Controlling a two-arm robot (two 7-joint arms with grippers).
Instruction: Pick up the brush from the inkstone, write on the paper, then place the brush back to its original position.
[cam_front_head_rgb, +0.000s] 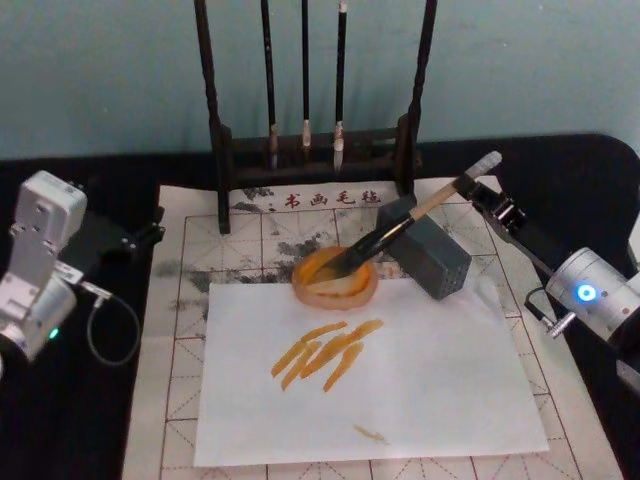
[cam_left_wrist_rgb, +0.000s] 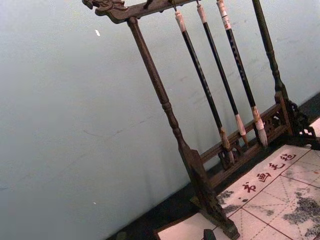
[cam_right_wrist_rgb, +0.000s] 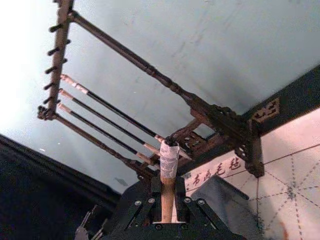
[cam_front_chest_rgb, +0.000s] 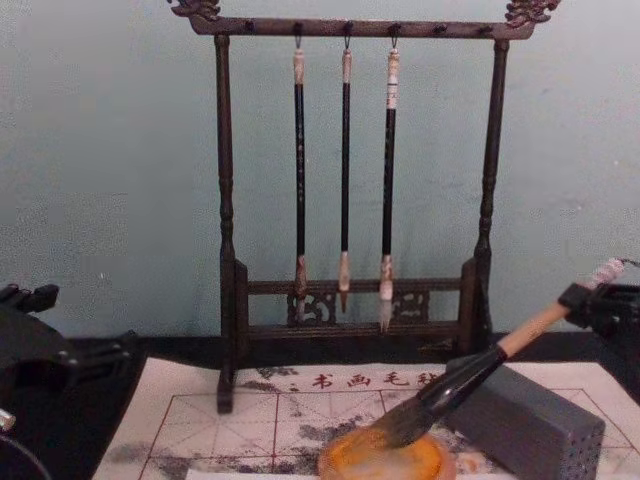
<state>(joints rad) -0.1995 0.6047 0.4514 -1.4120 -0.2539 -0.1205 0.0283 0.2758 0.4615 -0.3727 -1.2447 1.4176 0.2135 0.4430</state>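
Observation:
The brush (cam_front_head_rgb: 400, 228) slants with its dark bristles in the orange inkstone (cam_front_head_rgb: 312, 294) and its black shaft leaning on a grey block (cam_front_head_rgb: 438, 258). My right gripper (cam_front_head_rgb: 482, 193) is shut on the pale handle just below the white end cap, at the back right of the sheet. In the right wrist view the handle (cam_right_wrist_rgb: 169, 170) stands between the fingers (cam_right_wrist_rgb: 186, 206). From the chest the brush (cam_front_chest_rgb: 470, 375) runs down from that gripper (cam_front_chest_rgb: 588, 300) to the inkstone (cam_front_chest_rgb: 380, 462). The cream grid paper (cam_front_head_rgb: 190, 262) lies under everything. My left gripper (cam_front_head_rgb: 140, 236) is parked off its left edge.
A white sheet (cam_front_head_rgb: 420, 400) with orange strokes covers the paper's middle, in front of the inkstone. A dark wooden rack (cam_front_head_rgb: 218, 150) with three thin hanging brushes (cam_front_chest_rgb: 345, 170) stands at the back. Black cloth surrounds the paper.

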